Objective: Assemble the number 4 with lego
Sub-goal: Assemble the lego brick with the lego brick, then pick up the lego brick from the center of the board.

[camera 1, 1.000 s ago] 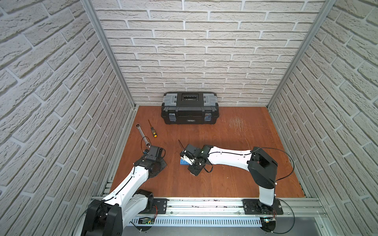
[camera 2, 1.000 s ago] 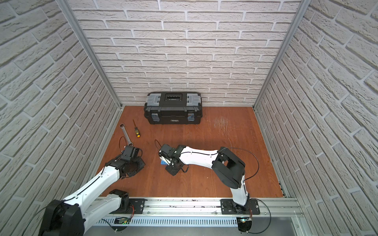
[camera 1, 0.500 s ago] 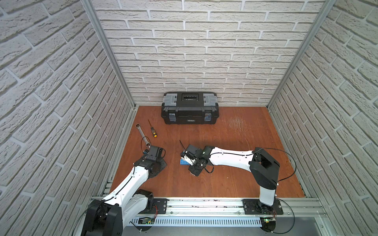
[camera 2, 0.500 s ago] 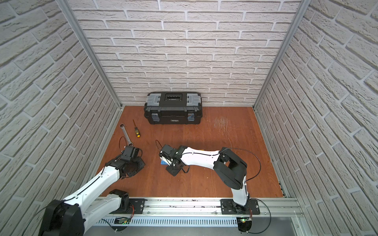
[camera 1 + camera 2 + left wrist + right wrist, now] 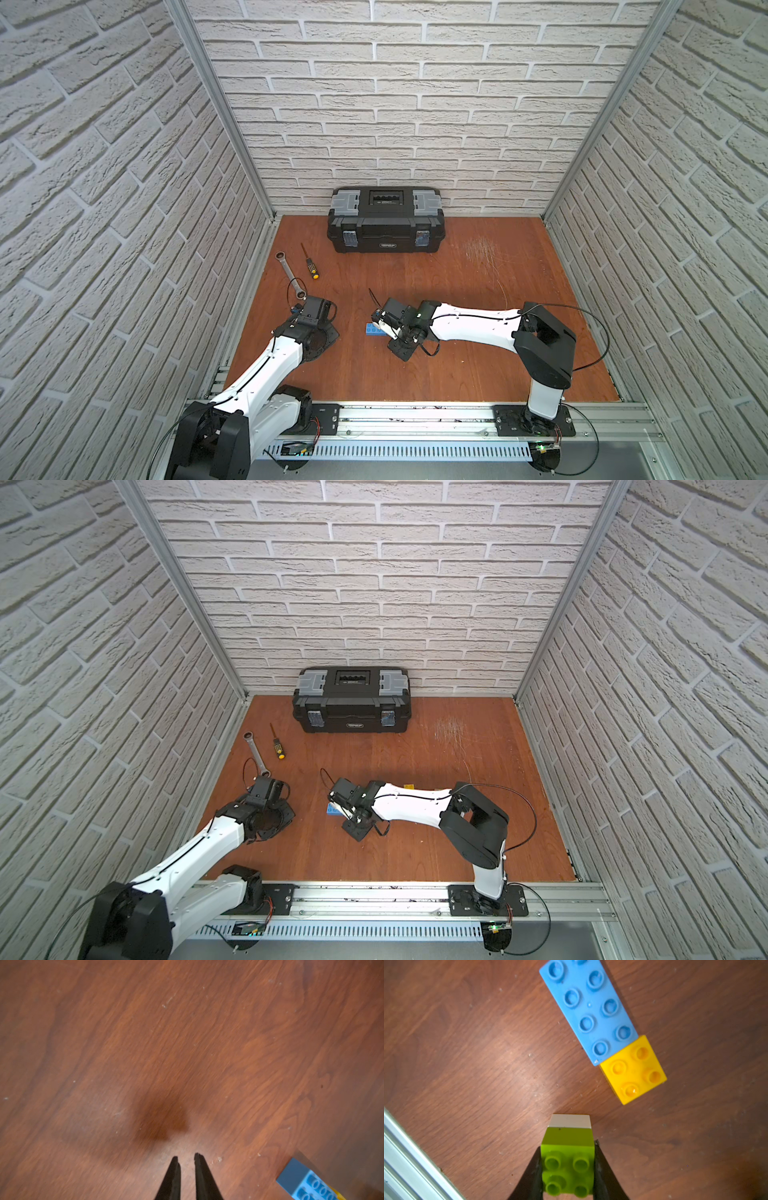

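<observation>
Nearest the front rail, left gripper: jaws a narrow gap apart, nothing between them, over bare table. Mid-table, right gripper: pinching lime green brick by its sides, white brick stacked beneath it. The pair hangs near the figure, apart from it. Number 4, barely begun: long blue brick lying flat, yellow brick butted against its end. Judged outstanding: seating the green-white pair, then further bricks, a yellow one in view behind the right arm. Far end: wrench, screwdriver, toolbox.
</observation>
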`<state>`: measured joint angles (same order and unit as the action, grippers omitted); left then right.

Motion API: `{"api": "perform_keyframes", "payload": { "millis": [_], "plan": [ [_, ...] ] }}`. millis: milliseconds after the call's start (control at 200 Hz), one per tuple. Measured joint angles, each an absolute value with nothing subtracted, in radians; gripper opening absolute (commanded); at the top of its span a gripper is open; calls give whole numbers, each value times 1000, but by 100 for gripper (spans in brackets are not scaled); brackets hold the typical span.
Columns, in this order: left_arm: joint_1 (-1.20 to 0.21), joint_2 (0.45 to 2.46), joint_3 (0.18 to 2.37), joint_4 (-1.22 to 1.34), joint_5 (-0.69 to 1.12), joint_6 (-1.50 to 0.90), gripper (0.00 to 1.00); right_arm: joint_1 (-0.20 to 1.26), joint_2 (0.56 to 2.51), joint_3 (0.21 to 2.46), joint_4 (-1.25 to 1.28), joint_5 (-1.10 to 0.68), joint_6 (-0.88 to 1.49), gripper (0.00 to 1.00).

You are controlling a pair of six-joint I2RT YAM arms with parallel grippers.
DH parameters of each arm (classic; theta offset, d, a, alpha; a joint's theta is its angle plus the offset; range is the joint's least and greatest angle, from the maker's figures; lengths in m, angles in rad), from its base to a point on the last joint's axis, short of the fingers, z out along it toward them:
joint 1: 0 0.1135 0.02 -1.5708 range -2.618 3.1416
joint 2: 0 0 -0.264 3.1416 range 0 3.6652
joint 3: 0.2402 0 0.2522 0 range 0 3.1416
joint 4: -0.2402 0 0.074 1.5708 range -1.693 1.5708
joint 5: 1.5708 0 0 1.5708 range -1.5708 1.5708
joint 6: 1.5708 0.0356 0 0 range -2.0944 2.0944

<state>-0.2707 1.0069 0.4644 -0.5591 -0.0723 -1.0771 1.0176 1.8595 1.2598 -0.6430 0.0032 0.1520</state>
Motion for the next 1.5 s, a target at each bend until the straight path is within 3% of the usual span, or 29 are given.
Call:
{"api": "perform_keyframes", "payload": {
  "millis": [440, 860, 1225, 1500],
  "plan": [
    [-265, 979, 464, -561, -77, -1076, 18, 1017, 1908, 1289, -699, -4, 272, 2],
    [-297, 1116, 465, -480, -39, -1073, 5, 1011, 1934, 1342, -756, -3, 372, 2],
    [-340, 1171, 472, -373, 21, -1071, 1, 1011, 1934, 1584, -997, 94, 571, 2],
    [-263, 1017, 472, -410, 23, -1074, 3, 1018, 2010, 1722, -1000, 206, 776, 2]
  ]
}}
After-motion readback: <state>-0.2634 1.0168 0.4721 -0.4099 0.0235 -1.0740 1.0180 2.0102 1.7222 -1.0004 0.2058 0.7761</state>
